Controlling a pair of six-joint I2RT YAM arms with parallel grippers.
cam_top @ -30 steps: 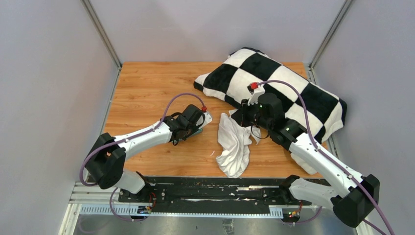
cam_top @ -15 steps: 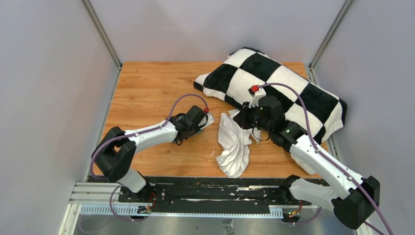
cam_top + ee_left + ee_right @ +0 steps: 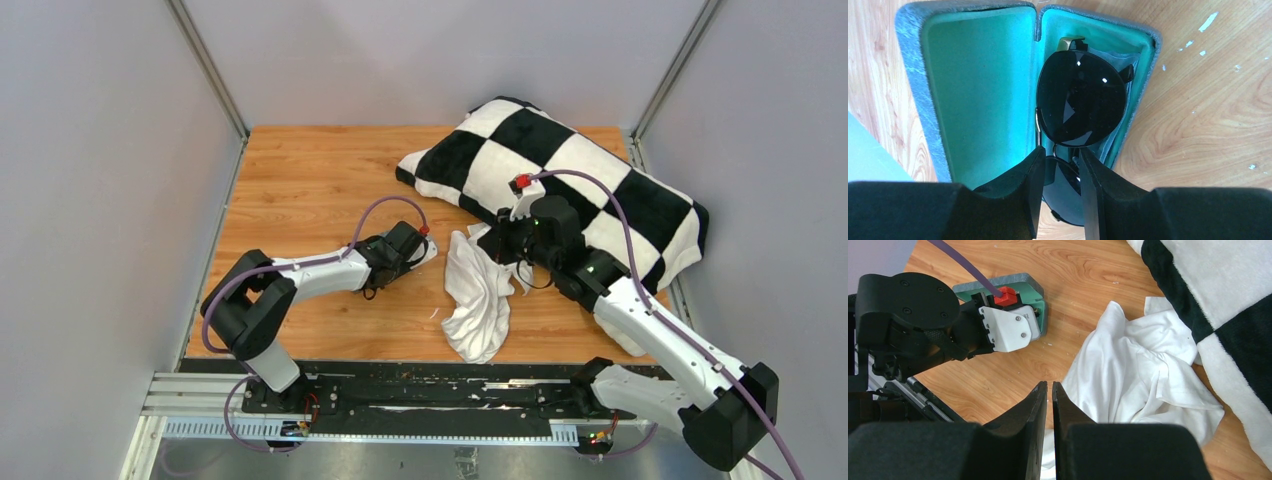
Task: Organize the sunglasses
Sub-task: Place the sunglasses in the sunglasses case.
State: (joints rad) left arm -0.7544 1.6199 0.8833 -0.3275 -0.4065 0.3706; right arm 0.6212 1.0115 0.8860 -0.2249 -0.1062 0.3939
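Top external: left gripper (image 3: 400,262) low over tabletop (image 3: 300,180), hiding what lies beneath. Right gripper (image 3: 487,243) well apart, beside white cloth (image 3: 478,295).

Left wrist: sunglasses (image 3: 1080,97) in right half of open case (image 3: 978,85), long axis straight ahead of gripper. Narrow jaws straddle bridge; contact unclear.

Right wrist: jaws nearly together, empty. Case ahead-left, under left arm.

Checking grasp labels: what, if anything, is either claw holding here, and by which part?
Left claw straddles the sunglasses near the bridge as they lie in the case; a firm grip cannot be told. Right claw holds nothing.
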